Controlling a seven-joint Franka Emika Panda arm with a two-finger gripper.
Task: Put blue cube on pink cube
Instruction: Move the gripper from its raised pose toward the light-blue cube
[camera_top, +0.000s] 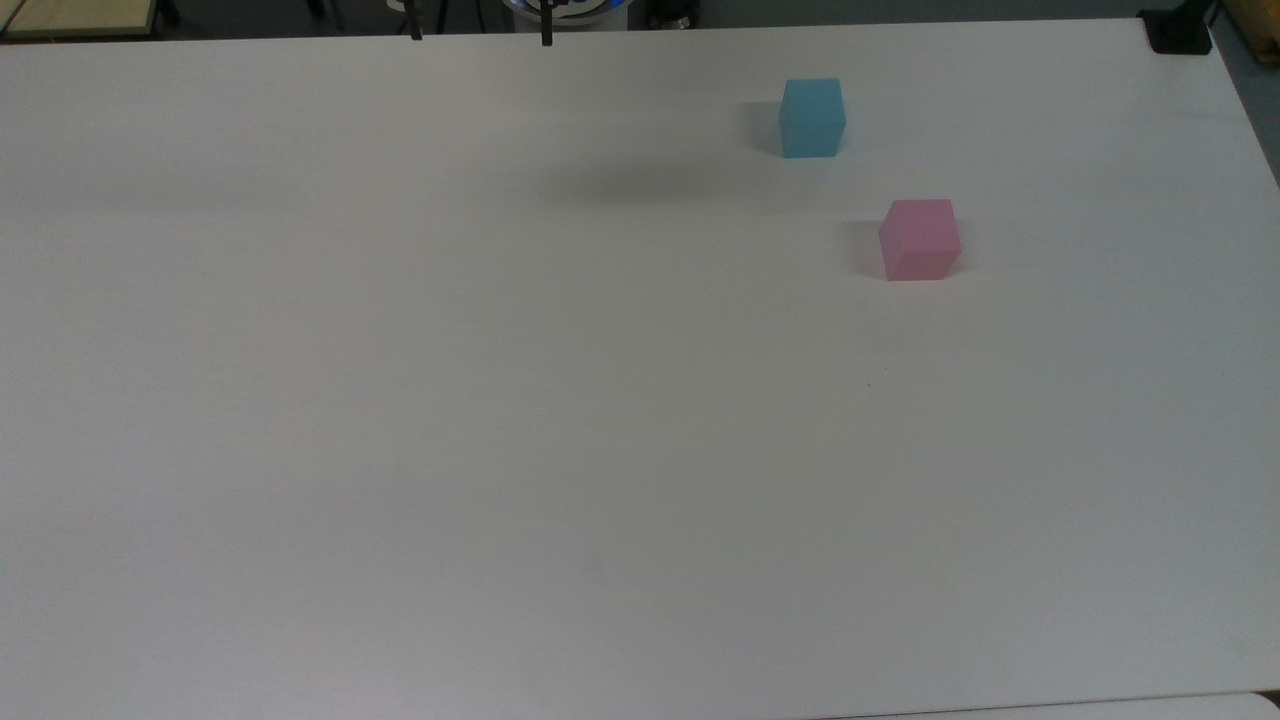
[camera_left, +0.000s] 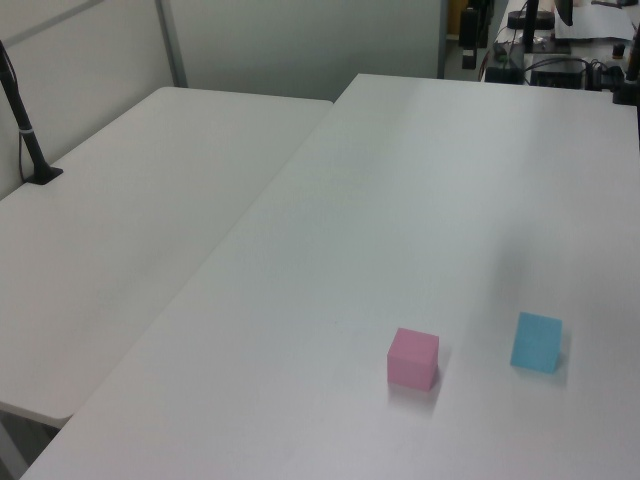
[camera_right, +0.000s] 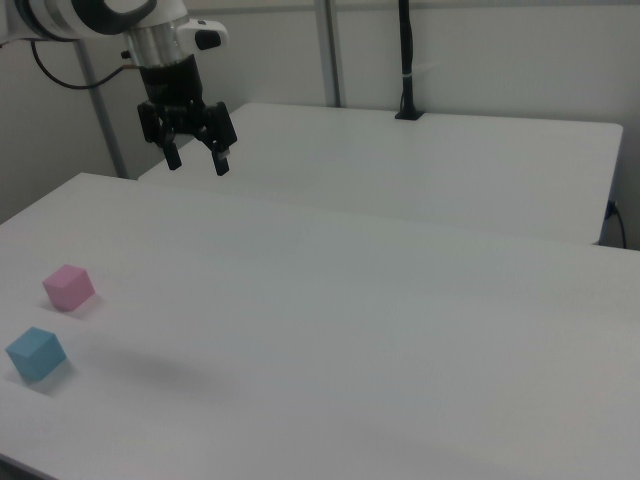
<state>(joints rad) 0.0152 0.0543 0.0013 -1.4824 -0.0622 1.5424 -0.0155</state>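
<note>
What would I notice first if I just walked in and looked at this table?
Two little colored blocks on a big white table: the blue cube and the pink cube, close together but not touching. Then the robot's black gripper, hanging open in the air high above the table, far from both cubes.

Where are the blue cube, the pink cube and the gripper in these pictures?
blue cube (camera_top: 812, 117), top view, on its top face.
pink cube (camera_top: 920, 238), top view, on its top face.
gripper (camera_right: 197, 160), right view, in the gap midway between its two open fingertips.
</note>
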